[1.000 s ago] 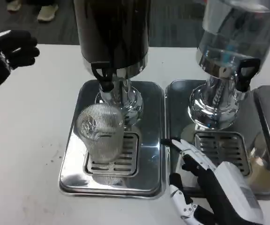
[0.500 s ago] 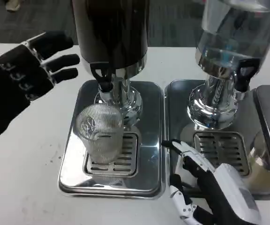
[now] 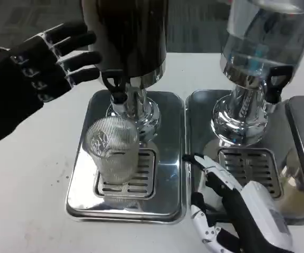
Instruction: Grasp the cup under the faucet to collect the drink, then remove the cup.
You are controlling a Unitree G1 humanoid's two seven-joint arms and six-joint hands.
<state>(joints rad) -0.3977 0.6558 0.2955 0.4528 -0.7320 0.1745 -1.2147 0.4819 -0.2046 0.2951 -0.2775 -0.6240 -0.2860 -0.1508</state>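
Observation:
A clear ribbed cup [image 3: 113, 150] stands upright on the grate of the left drip tray [image 3: 88, 200], just below the black faucet [image 3: 116, 84] of the dark drink dispenser [image 3: 125, 37]. My left hand [image 3: 41, 71], seen as a dark shape, hovers at the upper left with fingers spread, their tips close to the dispenser's side and above the cup. Low at the right, my right hand [image 3: 231, 203] lies over the second drip tray [image 3: 197, 132], fingers apart and pointing toward the cup, holding nothing.
A second dispenser [image 3: 263, 47] with clear liquid stands at the right on its own tray and grate [image 3: 247, 166]. The chrome base of a third dispenser stands at the far right edge. Bare white table lies to the left and front.
My left hand has moved in from the left edge, rightward and upward, toward the dark dispenser. The cup has stayed in place, and the right hand has barely shifted.

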